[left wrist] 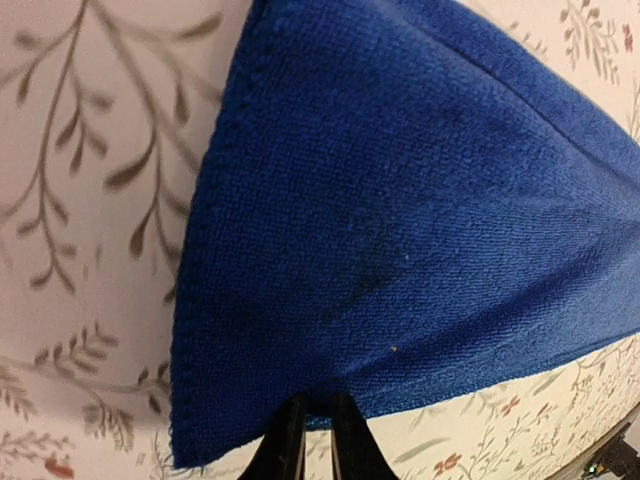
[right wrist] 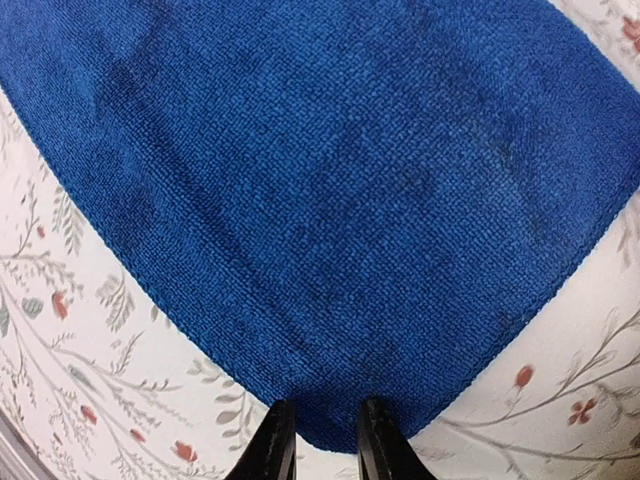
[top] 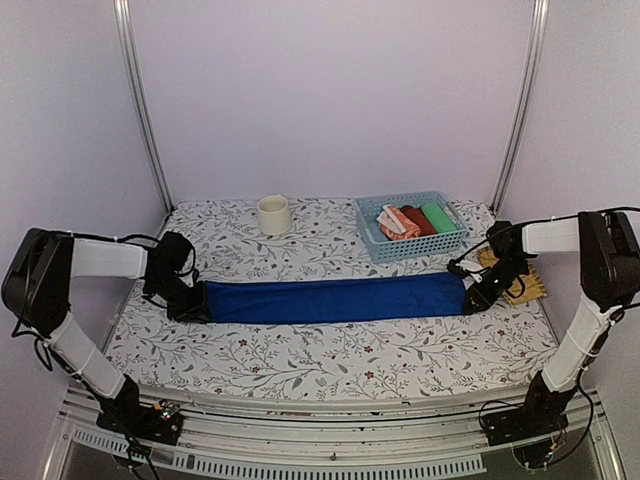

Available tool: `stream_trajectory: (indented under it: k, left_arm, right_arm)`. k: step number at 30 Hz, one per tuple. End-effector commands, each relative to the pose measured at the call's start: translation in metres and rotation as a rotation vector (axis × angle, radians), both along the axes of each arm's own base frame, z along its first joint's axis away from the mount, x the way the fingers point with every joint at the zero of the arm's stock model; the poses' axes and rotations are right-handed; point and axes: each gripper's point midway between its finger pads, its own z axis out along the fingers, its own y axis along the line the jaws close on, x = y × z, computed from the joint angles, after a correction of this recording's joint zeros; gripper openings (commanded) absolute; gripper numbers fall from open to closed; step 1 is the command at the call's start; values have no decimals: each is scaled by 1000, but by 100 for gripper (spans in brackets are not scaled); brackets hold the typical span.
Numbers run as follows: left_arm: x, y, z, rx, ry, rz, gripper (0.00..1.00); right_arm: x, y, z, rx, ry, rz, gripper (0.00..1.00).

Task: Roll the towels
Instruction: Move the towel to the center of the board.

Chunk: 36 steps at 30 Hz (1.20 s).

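Note:
The royal blue towel lies as a long narrow strip across the middle of the table, stretched between both grippers. At its left end my left gripper is opening at the blue towel, the left gripper's thin black fingertips slightly apart at the hem. My right gripper is part open at the opposite end. In the right wrist view the blue towel fills the frame and the right gripper is part open over its rounded corner. The orange-salmon towel with white shapes sits rolled in the basket.
A blue plastic basket at the back right also holds a red roll and a green roll. A cream cup stands at the back centre. A yellow-brown object lies behind the right gripper near the table's right edge.

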Motion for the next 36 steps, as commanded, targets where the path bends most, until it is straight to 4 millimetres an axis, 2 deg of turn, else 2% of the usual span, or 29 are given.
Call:
stream_trajectory:
  k: [1,3,5,7,10,11,14,17,20,22,26,30,33,36]
  left_arm:
    - [-73,19,-8,43,213,78,13]
    - [-85,21,-2,40,216,83,14]
    - [-94,19,6,18,215,81,14]
    - [-92,14,20,-9,192,60,16]
    - [-74,6,49,-37,127,8,24]
    - [-62,6,61,-30,87,-4,25]
    - [-33,15,72,28,19,-10,22]
    - [-9,16,62,29,10,-49,13]
    - [14,19,46,63,9,-67,7]
    - [32,13,42,42,-29,-81,6]
    - [56,-6,41,-41,-82,-124,3]
    - [65,5,23,21,-53,-110,2]
    - [63,22,4,95,-8,-85,1]
    - [59,32,-13,98,23,-60,1]
  right_arm:
    - [-48,-8,4,-43,130,48,24]
    - [-54,-8,11,-45,133,61,25]
    - [-50,-9,20,-48,106,65,25]
    - [-44,-7,30,-37,85,64,27]
    - [-30,0,44,0,65,42,30]
    - [-25,3,47,21,63,31,30]
    - [-2,11,55,67,41,1,30]
    - [15,16,61,94,26,-24,30]
    - [29,13,58,72,2,-41,30]
    - [38,12,53,66,-1,-61,30]
    - [53,28,54,123,-6,-57,29]
    - [71,45,50,120,-35,-35,29]
    - [89,42,37,88,-45,-66,30]
    - [98,41,21,71,-31,-73,30]
